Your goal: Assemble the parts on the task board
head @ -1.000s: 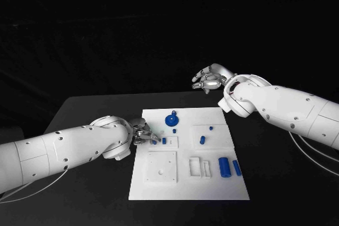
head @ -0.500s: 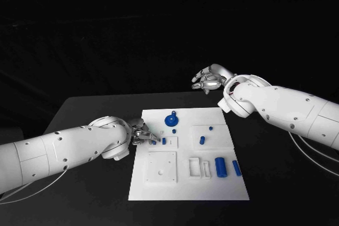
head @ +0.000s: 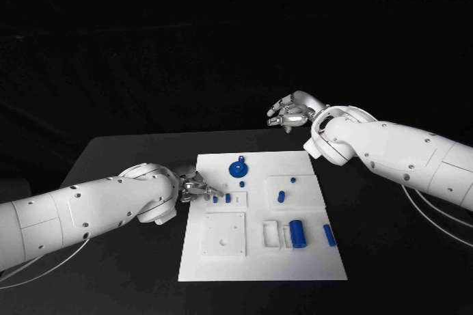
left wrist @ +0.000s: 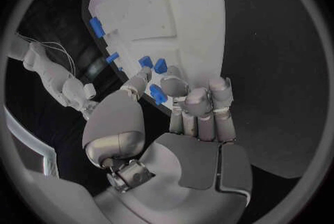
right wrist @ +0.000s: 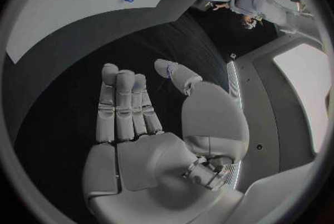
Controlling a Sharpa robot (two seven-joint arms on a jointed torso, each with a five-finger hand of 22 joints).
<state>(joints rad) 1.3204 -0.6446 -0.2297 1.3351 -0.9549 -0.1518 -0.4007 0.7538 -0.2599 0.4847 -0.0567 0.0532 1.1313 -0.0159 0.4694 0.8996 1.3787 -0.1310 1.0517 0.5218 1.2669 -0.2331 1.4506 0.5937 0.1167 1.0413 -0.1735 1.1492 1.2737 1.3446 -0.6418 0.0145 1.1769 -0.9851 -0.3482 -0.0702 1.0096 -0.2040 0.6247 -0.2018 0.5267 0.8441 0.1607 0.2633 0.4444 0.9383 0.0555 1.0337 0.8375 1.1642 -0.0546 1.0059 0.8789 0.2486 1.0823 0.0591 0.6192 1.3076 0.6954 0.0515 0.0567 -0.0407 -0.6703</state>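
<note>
Task board [head: 258, 257]: white plate, centre of the head view, long side running toward the bottom of the frame, on the black table [head: 128, 151].

Left arm [head: 79, 209]: enters from the lower left of the frame, forearm angled up and to the right, wrist at the board's left edge.

Left hand [head: 195, 188]: at the board's left edge, about a third of the way down. Fingers curled together; in the left wrist view the fingertips [left wrist: 172, 74] hold nothing, with the thumb off to the side. Small blue parts [left wrist: 152, 63] lie on the board just beyond the fingertips.

Right arm [head: 394, 154]: enters from the right edge, forearm sloping up to the left, wrist bent above the board's upper right corner.

Right hand [head: 292, 111]: raised clear of the table, upper centre right of the frame, well apart from the board. Fingers straight and side by side, thumb set apart, nothing held, as seen in the right wrist view [right wrist: 139, 123].

Other parts on the board: round blue disc with a knob [head: 238, 168] near the upper edge; small blue peg [head: 282, 195] at centre right; blue cylinder [head: 298, 234] and slim blue bar [head: 329, 235] at lower right.
</note>
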